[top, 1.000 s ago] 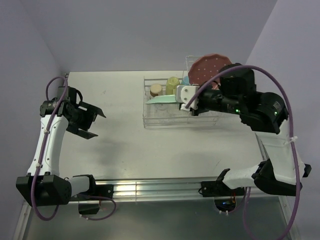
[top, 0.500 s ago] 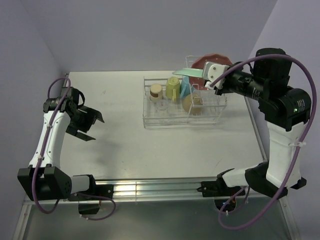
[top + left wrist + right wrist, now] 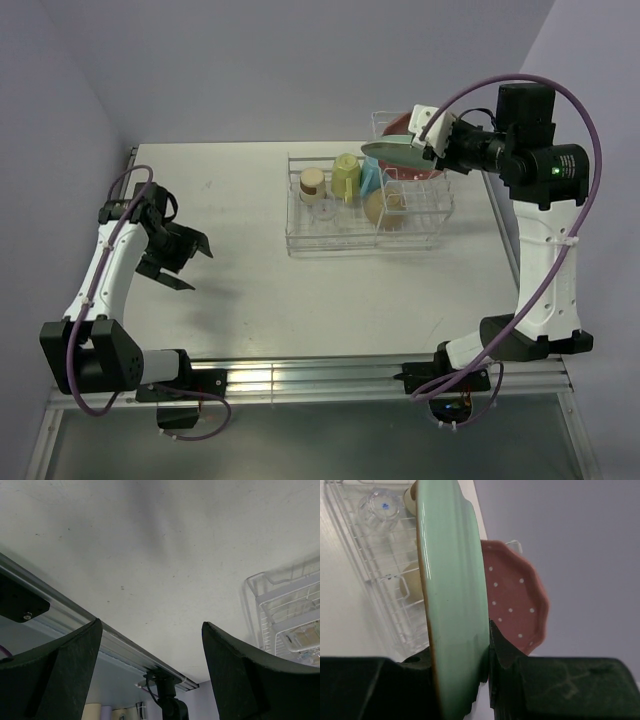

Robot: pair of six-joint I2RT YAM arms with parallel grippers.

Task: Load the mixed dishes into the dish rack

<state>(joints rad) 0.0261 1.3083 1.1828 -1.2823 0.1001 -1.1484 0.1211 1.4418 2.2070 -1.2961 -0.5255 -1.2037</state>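
Observation:
The dish rack point(image 3: 300, 235) point(image 3: 263, 598) stands at the table's back right. My right gripper point(image 3: 426, 151) point(image 3: 460, 655) is shut on the mint-green plate point(image 3: 393, 152) point(image 3: 452, 590), held on edge above the rack's upright slots. Just behind it, the pink white-dotted plate point(image 3: 397, 127) point(image 3: 515, 597) stands in a slot. Lower in the rack are a tan cup point(image 3: 313, 181), a yellow-green mug point(image 3: 346, 175), a light-blue mug point(image 3: 370, 180), a cream bowl point(image 3: 386, 205) and a clear glass point(image 3: 325, 212) point(image 3: 380, 505). My left gripper point(image 3: 185, 258) point(image 3: 150, 630) hovers open and holds nothing, far left of the rack.
A metal rail point(image 3: 300, 375) point(image 3: 75, 615) runs along the table's near edge by the arm bases. Purple-grey walls close in the table at the back and on both sides. The right arm's purple cable point(image 3: 590, 150) loops above the rack's right end.
My right gripper has carried the mint-green plate back and to the right, to above the upright slots beside the pink plate. The left gripper drifted slightly nearer.

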